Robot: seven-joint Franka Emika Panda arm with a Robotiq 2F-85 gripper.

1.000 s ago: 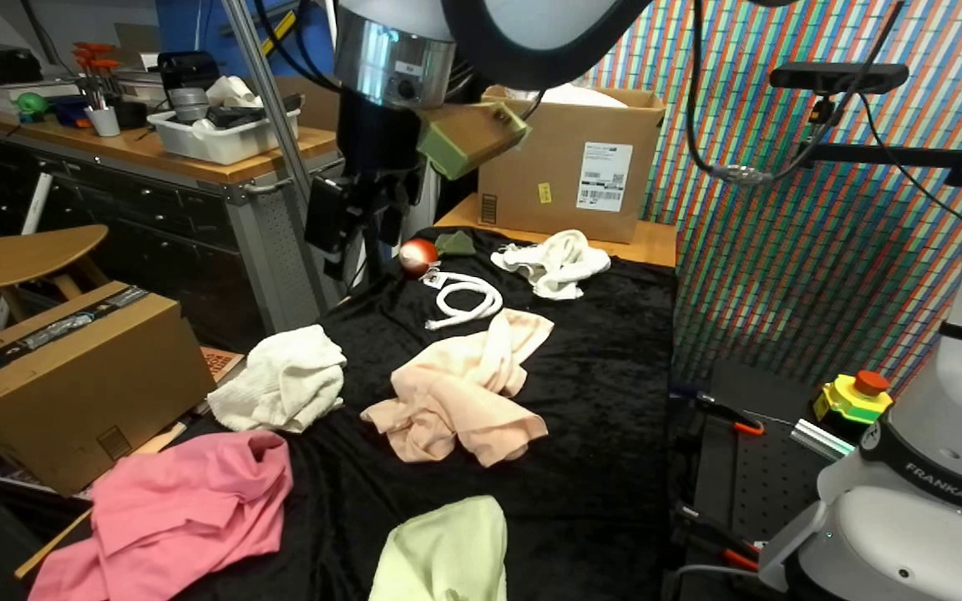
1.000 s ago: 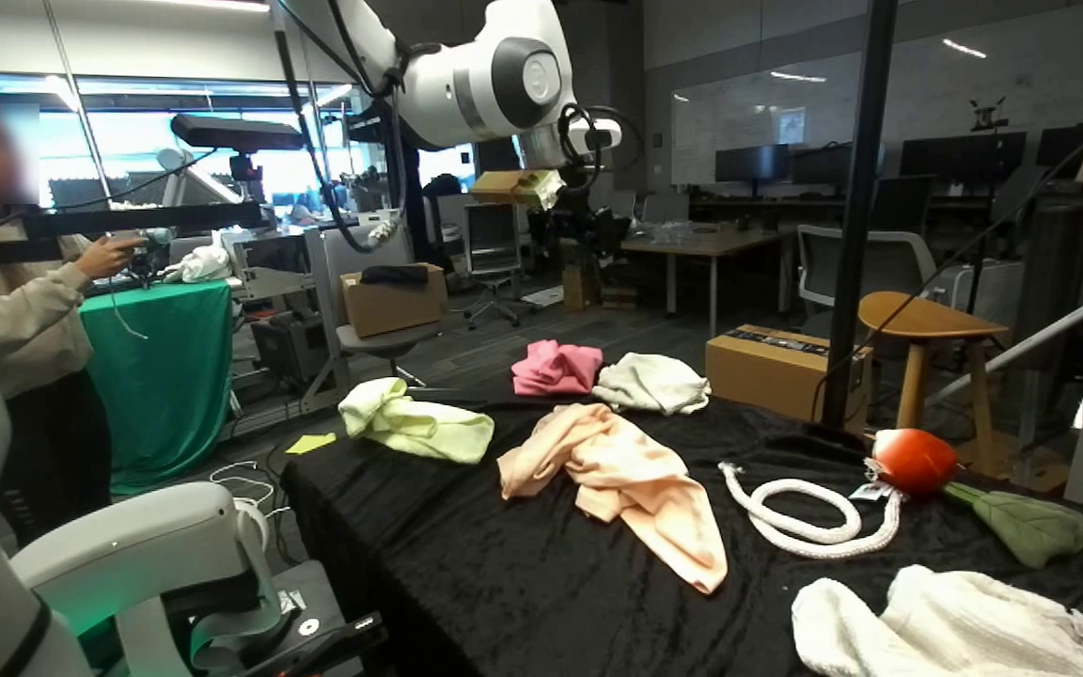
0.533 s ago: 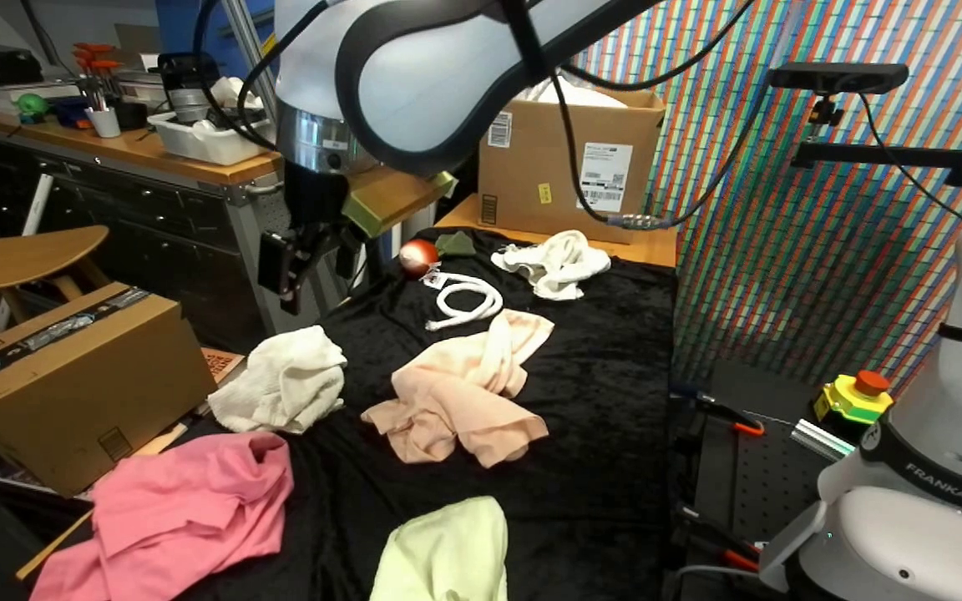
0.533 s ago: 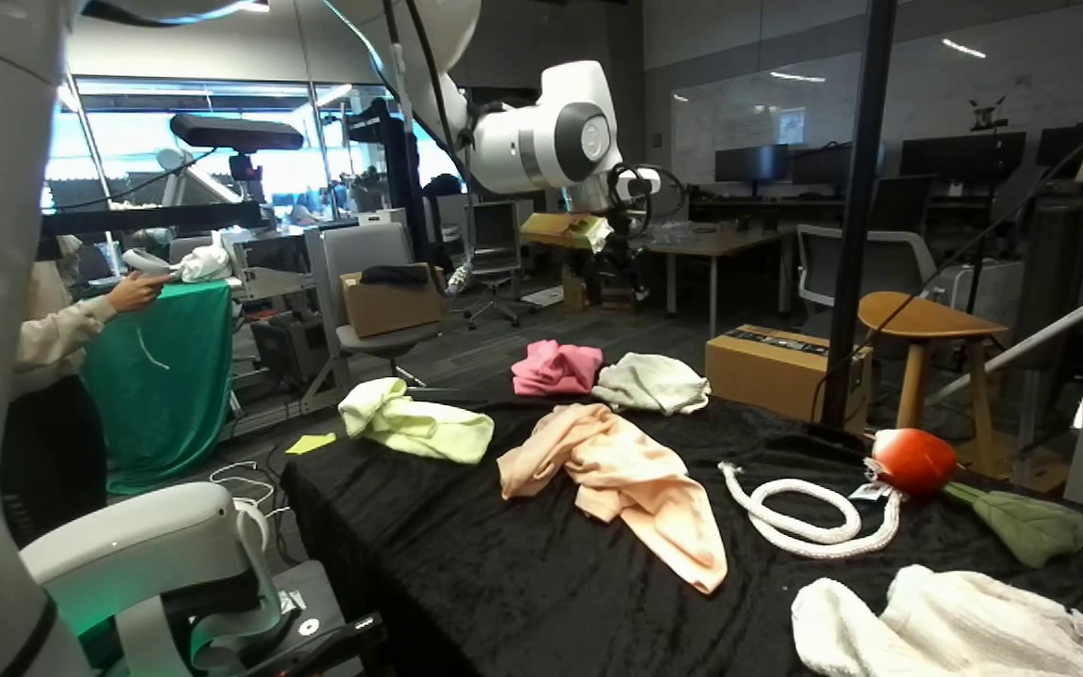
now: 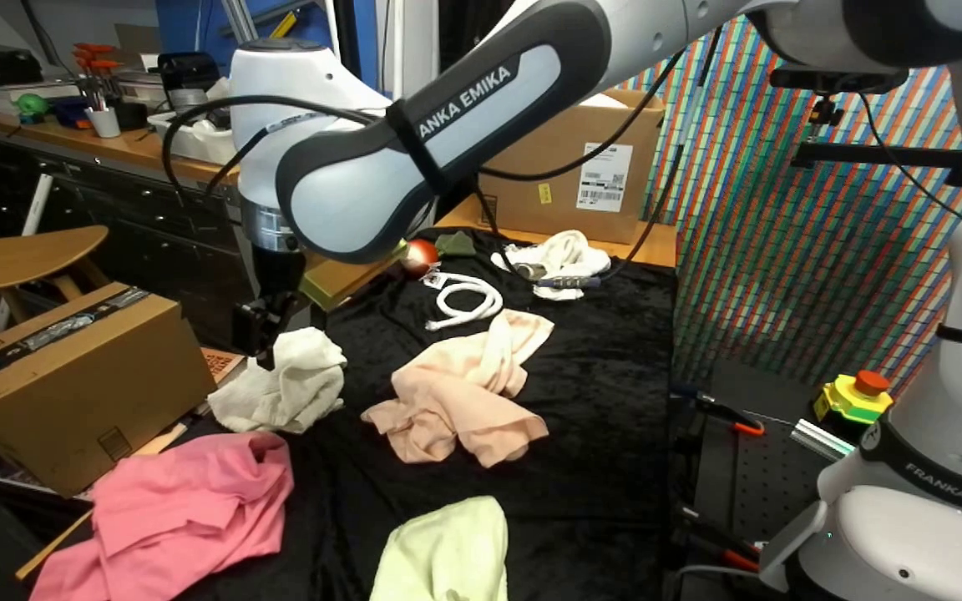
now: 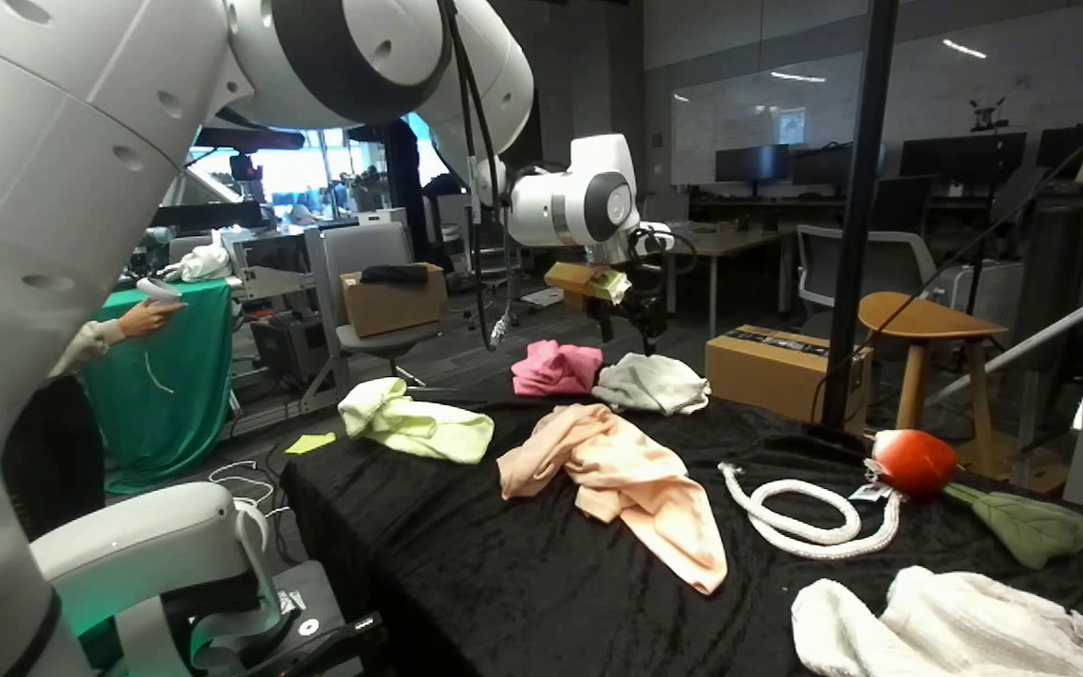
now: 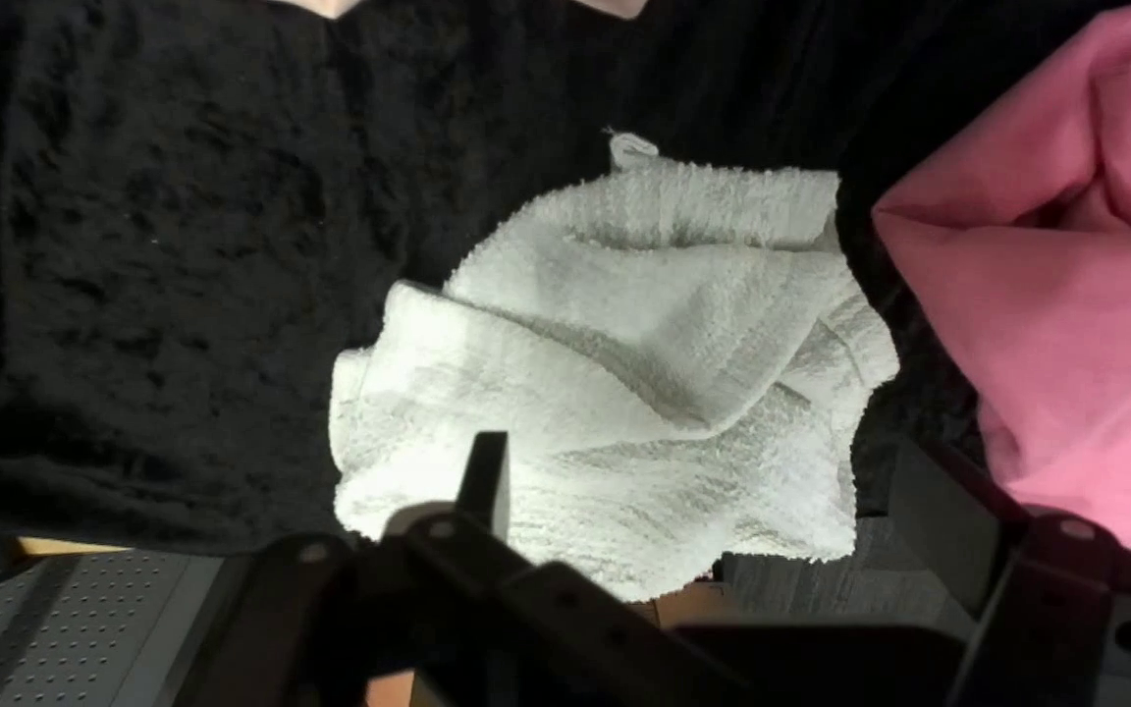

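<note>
I have my gripper point(image 7: 713, 499) over the crumpled wht towel point(image 7: 624, 383), jaws spread wide, released; pink cloth point(image 7: 1096, 324) (also rumpled) nearby, both on blk tablecloth point(image 7: 183, 226).

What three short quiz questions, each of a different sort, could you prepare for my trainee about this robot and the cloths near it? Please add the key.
1. True or false: the hand is open above a white towel.
2. Choose: in the wrist view, which colour is the cloth to the right of that towel? a) peach b) pink c) lime green
3. Fill the gap: in both exterior views, a white (blank) lies looped on the black tablecloth.

Key: 1. True. 2. b, the pink cloth. 3. rope.
</note>
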